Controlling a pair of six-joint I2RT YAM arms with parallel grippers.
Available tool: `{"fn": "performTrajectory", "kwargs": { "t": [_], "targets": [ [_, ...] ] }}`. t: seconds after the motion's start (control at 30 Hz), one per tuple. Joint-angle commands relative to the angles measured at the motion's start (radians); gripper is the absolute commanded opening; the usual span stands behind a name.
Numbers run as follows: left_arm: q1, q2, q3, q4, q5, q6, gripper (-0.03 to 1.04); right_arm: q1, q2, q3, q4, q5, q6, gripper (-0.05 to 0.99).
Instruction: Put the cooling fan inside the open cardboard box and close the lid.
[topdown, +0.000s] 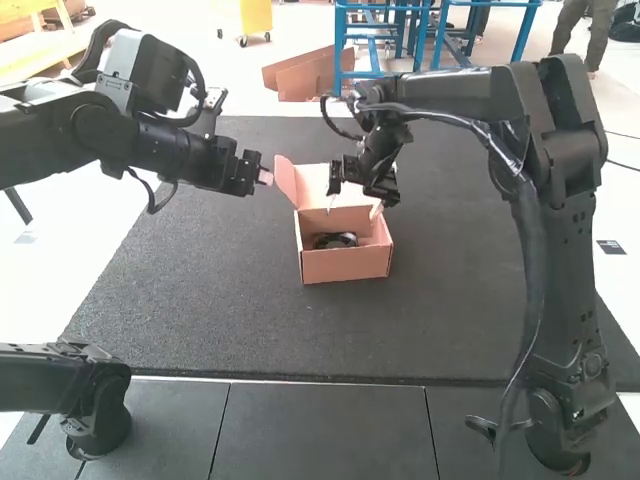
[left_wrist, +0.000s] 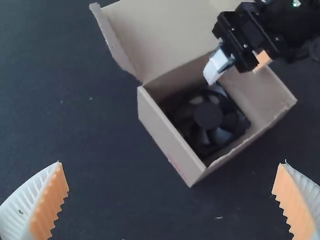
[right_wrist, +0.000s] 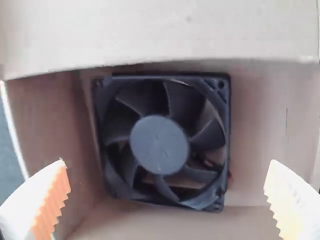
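One cardboard box (topdown: 345, 262) stands on the dark mat (topdown: 180, 290) with its lid (topdown: 305, 185) raised at the back, and the cooling fan (right_wrist: 162, 145) lies flat on the box floor, covering most of it. The right gripper (topdown: 362, 185) hangs just above the open box, its fingers spread wide with nothing between them. The left gripper (topdown: 262, 176) is near the lid's left edge, also wide apart and holding nothing. The right wrist view looks straight down on the fan's blades and hub, while the high view gives a dark shape behind the front wall
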Motion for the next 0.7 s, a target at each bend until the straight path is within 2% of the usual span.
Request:
{"fn": "performTrajectory", "kwargs": {
  "t": [0.0,0.07,0.17,0.23,0.3,0.4,0.53,0.67],
  "targets": [
    [0.045,0.042,0.064,0.01,-0.01,-0.044,0.97,-0.053,-0.063,0.131,-0.001,-0.104,-0.011,0.89],
    [0.078,0.077,0.078,0.015,-0.008,-0.079,0.97,-0.077,-0.087,0.187,-0.013,-0.134,-0.052,0.89],
    [0.117,0.129,0.104,0.032,-0.007,-0.122,0.97,-0.105,-0.147,0.185,-0.007,-0.157,-0.208,0.9],
    [0.129,0.165,0.125,0.059,-0.007,-0.127,0.97,-0.12,-0.185,0.174,-0.029,-0.115,-0.313,0.9],
    [0.134,0.203,0.145,0.079,-0.008,-0.136,0.97,-0.141,-0.211,0.137,-0.046,-0.078,-0.379,0.9],
    [0.132,0.269,0.168,0.087,-0.018,-0.153,0.97,-0.177,-0.27,0.053,-0.029,-0.06,-0.446,0.9],
    [0.138,0.335,0.182,0.119,-0.047,-0.161,0.97,-0.204,-0.383,-0.154,0.145,0.047,-0.532,0.9],
    [0.15,0.382,0.193,0.142,-0.104,-0.161,0.97,-0.204,-0.469,-0.324,0.306,0.067,-0.518,0.9]
  ]
}}
